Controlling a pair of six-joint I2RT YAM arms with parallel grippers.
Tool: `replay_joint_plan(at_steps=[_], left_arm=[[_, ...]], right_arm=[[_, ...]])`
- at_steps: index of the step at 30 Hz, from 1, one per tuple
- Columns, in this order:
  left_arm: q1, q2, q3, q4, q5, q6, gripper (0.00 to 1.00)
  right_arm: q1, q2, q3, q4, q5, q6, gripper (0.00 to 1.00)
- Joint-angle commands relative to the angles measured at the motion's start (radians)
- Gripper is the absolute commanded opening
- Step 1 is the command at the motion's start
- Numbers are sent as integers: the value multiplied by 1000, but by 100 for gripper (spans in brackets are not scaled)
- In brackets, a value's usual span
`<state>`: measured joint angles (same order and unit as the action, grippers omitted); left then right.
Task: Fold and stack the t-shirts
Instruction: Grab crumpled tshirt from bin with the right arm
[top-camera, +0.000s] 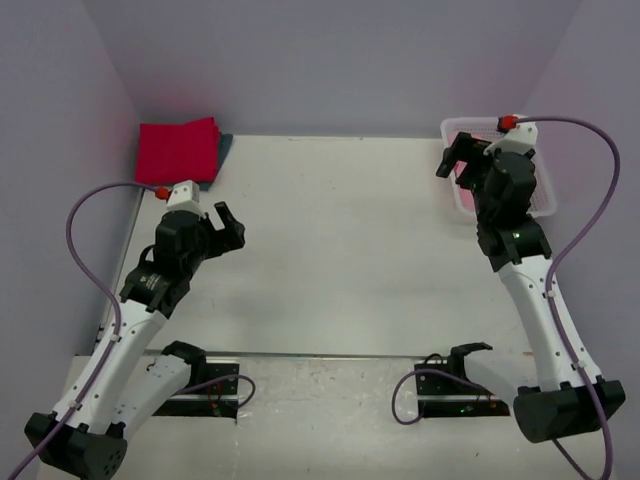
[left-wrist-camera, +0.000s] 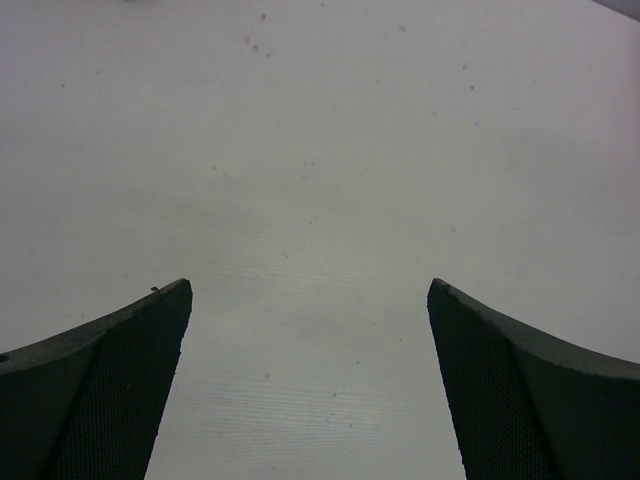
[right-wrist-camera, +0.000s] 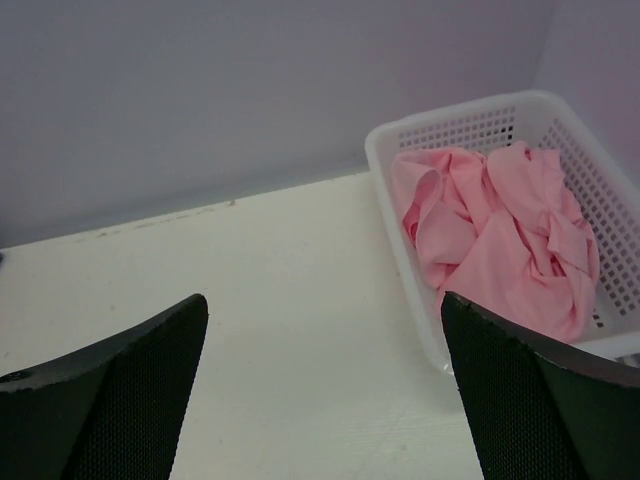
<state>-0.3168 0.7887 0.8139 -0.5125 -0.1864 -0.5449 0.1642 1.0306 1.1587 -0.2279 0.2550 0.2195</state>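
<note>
A crimson-red folded t-shirt (top-camera: 178, 150) lies at the far left corner on top of a dark teal t-shirt (top-camera: 226, 148), of which only an edge shows. A pale pink t-shirt (right-wrist-camera: 495, 232) lies crumpled in the white mesh basket (right-wrist-camera: 395, 215) at the far right; in the top view the basket (top-camera: 547, 200) is mostly behind the right arm. My left gripper (top-camera: 228, 226) is open and empty over bare table; its wrist view (left-wrist-camera: 310, 300) shows only table. My right gripper (top-camera: 457, 158) is open and empty, just left of the basket, seen in its wrist view (right-wrist-camera: 325, 305).
Purple walls close in the table (top-camera: 340, 250) at the back and both sides. Two black mounts with cables (top-camera: 450, 365) sit at the near edge.
</note>
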Motion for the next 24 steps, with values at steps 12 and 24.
replay_joint_plan(at_steps=[12, 24], left_arm=[[-39, 47, 1, 77, 18, 25, 100], [-54, 67, 10, 78, 8, 14, 100]], right_arm=[[-199, 762, 533, -31, 27, 21, 99], [-239, 1102, 770, -42, -49, -40, 77]])
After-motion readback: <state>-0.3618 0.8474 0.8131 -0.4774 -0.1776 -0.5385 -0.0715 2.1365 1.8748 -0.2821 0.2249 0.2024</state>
